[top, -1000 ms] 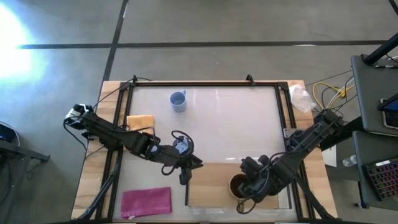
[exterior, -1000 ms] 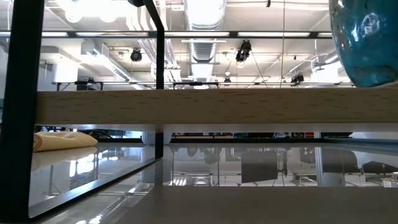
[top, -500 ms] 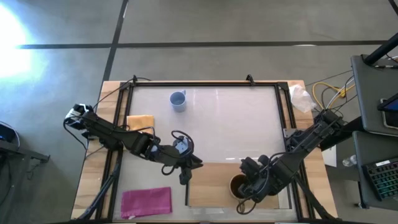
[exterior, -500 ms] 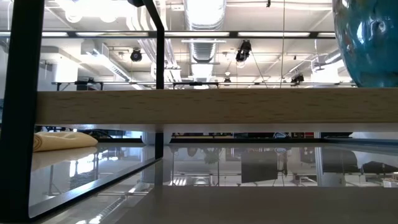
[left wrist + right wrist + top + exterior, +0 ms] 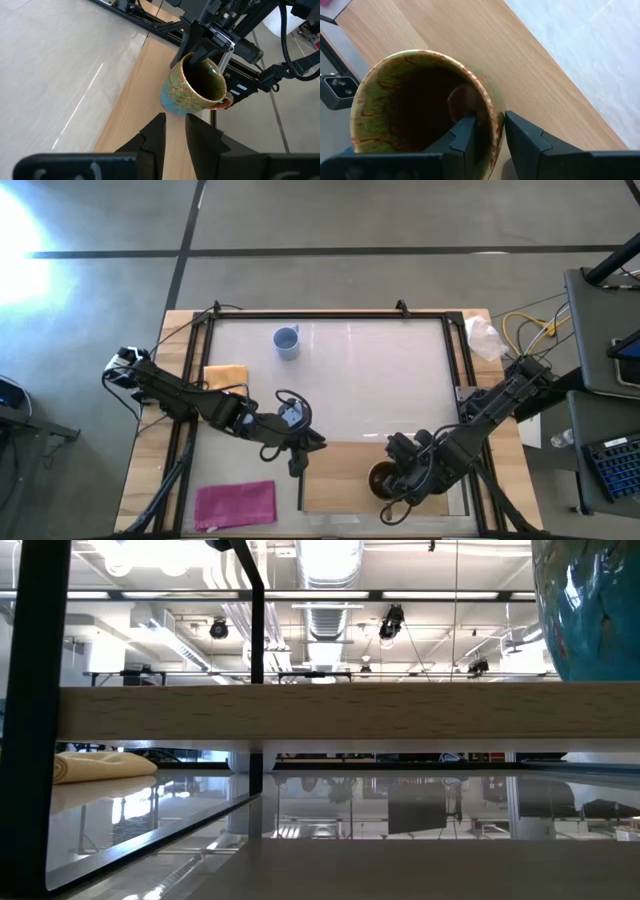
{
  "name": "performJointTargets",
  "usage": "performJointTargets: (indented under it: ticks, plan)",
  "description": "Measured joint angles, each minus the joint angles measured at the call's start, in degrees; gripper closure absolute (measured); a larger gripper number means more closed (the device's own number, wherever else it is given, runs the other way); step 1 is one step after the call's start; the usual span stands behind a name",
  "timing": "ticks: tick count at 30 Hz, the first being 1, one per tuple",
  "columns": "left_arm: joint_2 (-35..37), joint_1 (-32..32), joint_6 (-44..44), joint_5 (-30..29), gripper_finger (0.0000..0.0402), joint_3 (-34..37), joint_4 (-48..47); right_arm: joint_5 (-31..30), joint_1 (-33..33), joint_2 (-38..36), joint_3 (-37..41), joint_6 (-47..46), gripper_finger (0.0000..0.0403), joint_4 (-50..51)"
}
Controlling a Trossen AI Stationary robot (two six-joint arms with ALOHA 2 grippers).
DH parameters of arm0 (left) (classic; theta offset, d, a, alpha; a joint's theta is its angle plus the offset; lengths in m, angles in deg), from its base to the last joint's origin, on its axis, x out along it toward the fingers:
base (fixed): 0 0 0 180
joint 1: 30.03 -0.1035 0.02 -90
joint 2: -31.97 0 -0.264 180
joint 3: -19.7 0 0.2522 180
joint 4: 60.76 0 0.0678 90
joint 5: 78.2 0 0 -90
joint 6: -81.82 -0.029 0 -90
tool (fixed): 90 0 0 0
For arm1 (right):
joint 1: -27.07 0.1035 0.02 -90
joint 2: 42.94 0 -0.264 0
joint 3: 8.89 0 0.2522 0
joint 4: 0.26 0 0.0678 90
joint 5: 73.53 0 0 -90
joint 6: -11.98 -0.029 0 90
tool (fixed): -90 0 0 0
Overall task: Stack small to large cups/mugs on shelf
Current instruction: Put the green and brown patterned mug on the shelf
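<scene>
1. Glazed ceramic, brown-green inside and mottled teal outside: we see the brown mug (image 5: 196,89) upright on the shelf (image 5: 340,470), with its rust-brown handle (image 5: 223,103) on the side away from the left arm.
2. We see the right gripper (image 5: 490,131) straddling the mug's rim, one finger inside the bowl and one outside against the wall. The gap looks barely wider than the wall, so we cannot tell whether it is pinching or letting go.
3. We see the left gripper (image 5: 174,126) hovering just off the shelf's edge, aimed at the mug, its fingers a narrow slot apart and holding nothing.
4. The light blue mug (image 5: 286,341) stands well beyond the left gripper on the table, far from the right one; a yellow cloth (image 5: 225,376) and a pink cloth (image 5: 235,503) lie off to the left arm's side.
5. Handling, our judgement: the mug is rigid, fairly heavy, slick with glaze and chips if knocked. A rim pinch works but can swing; taking the wall beside the handle is steadier.
6. Other small cups: only the light blue mug is visible to us.
</scene>
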Motion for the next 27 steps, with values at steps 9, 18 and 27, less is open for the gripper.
performJointTargets:
  ticks: [9, 18, 27]
  plan:
    - [0.0, 0.5, 0.2, 0.0, 0.0343, 0.0, 0.0, 0.0, 0.0, 0.0, 0.0, 1.1, 0.0308, 1.8]
    - [-1.1, 1.0, 0.3, -0.2, 0.0343, 0.0, 3.1, -0.2, 0.0, 0.0, 0.0, 2.0, 0.0312, 4.3]
    - [-3.2, 1.0, 0.4, -0.1, 0.0343, 0.0, 4.1, 0.6, 0.0, 0.0, 0.0, 2.7, 0.033, 3.9]
